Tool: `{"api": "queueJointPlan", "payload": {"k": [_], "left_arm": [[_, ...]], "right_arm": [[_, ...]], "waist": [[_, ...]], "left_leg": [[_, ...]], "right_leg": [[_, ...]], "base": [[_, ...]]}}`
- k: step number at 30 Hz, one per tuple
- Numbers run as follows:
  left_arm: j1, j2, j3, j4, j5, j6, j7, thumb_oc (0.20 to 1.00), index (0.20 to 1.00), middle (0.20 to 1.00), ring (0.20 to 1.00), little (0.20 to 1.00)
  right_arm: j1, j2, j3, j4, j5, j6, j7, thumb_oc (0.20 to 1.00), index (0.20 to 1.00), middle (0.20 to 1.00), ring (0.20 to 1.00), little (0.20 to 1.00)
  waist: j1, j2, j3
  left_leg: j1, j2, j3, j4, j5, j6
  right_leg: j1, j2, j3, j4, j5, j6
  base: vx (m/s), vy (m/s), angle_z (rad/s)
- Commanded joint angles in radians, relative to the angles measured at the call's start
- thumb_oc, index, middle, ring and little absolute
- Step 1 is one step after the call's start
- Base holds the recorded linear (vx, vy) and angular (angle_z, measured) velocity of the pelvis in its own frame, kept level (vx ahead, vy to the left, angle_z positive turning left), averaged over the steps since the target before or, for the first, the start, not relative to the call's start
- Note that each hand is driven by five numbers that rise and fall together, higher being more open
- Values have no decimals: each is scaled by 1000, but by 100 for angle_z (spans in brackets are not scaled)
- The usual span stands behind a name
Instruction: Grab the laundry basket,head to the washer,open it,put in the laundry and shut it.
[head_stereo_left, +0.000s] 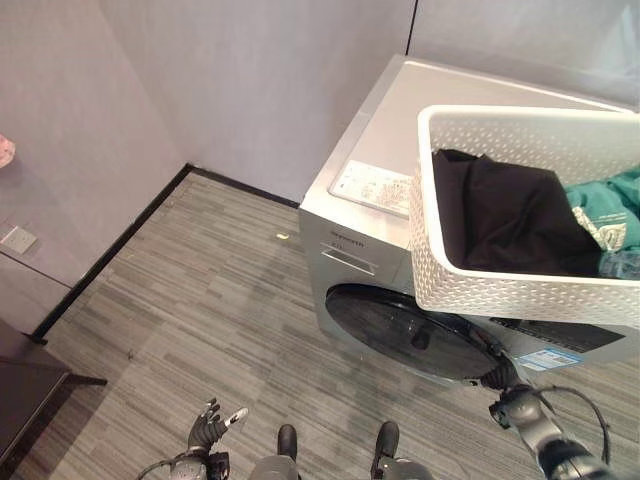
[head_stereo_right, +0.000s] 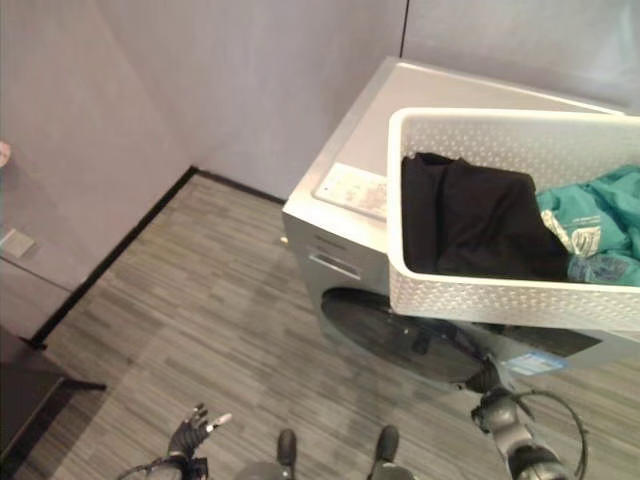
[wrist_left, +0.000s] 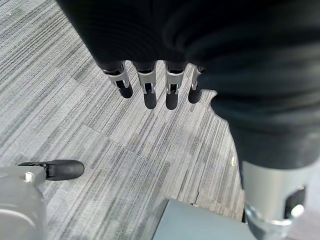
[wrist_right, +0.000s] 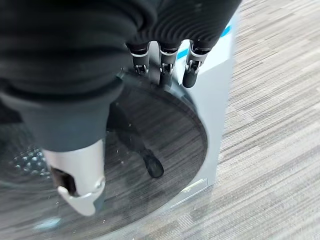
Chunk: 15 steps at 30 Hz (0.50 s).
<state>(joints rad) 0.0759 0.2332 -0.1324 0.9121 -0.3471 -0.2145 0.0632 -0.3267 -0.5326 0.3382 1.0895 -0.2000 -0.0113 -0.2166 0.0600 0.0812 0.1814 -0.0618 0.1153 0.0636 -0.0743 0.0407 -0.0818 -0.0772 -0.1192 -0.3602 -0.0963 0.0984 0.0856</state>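
Right wrist view puts the right hand (wrist_right: 165, 65) at the rim of the washer door (wrist_right: 125, 165), its fingers (wrist_right: 191, 70) straight and apart, touching or just short of the dark glass edge; they curl round nothing. The left hand (wrist_left: 150, 85) hangs low over the floor (head_stereo_left: 200, 300) with relaxed, separated fingers, holding nothing.

The laundry basket (head_stereo_left: 520, 290) sits on top of the washer (head_stereo_left: 360, 230), and its front wall overhangs the machine's front edge above the door. That overhang is the main risk, to my eye: a hard tug at the door could shake the washer and tip the basket forward, spilling the black garment (head_stereo_left: 500, 215) and the teal garment (head_stereo_left: 610, 205) onto the floor. The fingers may also slip, since the door is smooth, round, glossy dark glass in a slick ring, offering little to hook unless they find the latch recess, which I cannot make out.

The basket is white, perforated plastic, rectangular and stiff. The clothes are soft, crumpled cloth. The washer is a boxy silver-grey cabinet with a flat top. The floor is grey striped carpet.
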Motion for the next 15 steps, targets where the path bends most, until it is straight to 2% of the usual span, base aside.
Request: {"api": "queueJointPlan", "payload": {"k": [1,2,3,7,8,11,13,14,15], "left_arm": [[-44,64,-11,4,-31,-44,21,1000,1000,1000,1000,1000],[-54,61,-10,7,-44,-47,30,1000,1000,1000,1000,1000],[-54,61,-10,7,-44,-47,30,1000,1000,1000,1000,1000],[-54,53,-4,-19,-69,-59,46,1000,1000,1000,1000,1000],[-54,44,-7,-44,-88,-67,61,1000,1000,1000,1000,1000],[-49,44,-9,-67,-93,-70,65,1000,1000,1000,1000,1000],[-19,55,-19,-171,-114,-75,71,1000,1000,1000,1000,1000],[-19,56,-19,-172,-114,-75,71,1000,1000,1000,1000,1000],[5,65,-25,-249,-132,-77,69,1000,1000,1000,1000,1000]], "right_arm": [[-53,103,87,-18,5,-37,27,1000,1000,1000,1000,1000],[-82,148,124,-53,12,-41,26,1000,1000,1000,1000,1000],[-82,149,125,-53,12,-41,26,1000,1000,1000,1000,1000],[-86,239,190,-147,41,-61,40,1000,1000,1000,1000,1000],[-109,321,250,-166,69,-72,53,1000,1000,1000,1000,1000],[-113,344,270,-173,74,-76,57,1000,1000,1000,1000,1000],[-124,419,320,-163,112,-77,73,1000,1000,1000,1000,1000],[-124,420,320,-162,112,-78,73,1000,1000,1000,1000,1000],[-135,473,355,-141,136,-73,86,1000,1000,1000,1000,1000]], "waist": [[38,-62,11],[43,-58,13],[42,-59,13],[48,-56,21],[60,-51,25],[63,-49,25],[79,-41,27],[79,-41,27],[93,-36,25]], "left_leg": [[-37,3,-35,-13,-9,-4],[-47,2,-34,-13,-3,-4],[-48,2,-34,-13,-3,-4],[-56,0,-40,-13,1,-3],[-57,-1,-44,-13,1,-4],[-57,-1,-44,-13,1,-4],[-51,2,-41,-13,1,-5],[-50,2,-40,-13,1,-5],[-43,6,-38,-13,-1,-7]], "right_leg": [[24,-79,57,9,-83,43],[14,-80,61,9,-80,41],[14,-80,61,9,-80,41],[14,-81,55,9,-81,38],[15,-84,53,9,-81,38],[15,-83,53,9,-83,38],[21,-82,51,9,-84,37],[22,-82,51,9,-84,36],[30,-80,46,9,-88,35]], "base": [[-42,13,4],[0,0,0],[-15,-1,-6],[-8,-2,-3],[-15,6,-4],[-3,7,-4],[-2,4,-2],[5,-3,-5],[9,-10,-4]]}}
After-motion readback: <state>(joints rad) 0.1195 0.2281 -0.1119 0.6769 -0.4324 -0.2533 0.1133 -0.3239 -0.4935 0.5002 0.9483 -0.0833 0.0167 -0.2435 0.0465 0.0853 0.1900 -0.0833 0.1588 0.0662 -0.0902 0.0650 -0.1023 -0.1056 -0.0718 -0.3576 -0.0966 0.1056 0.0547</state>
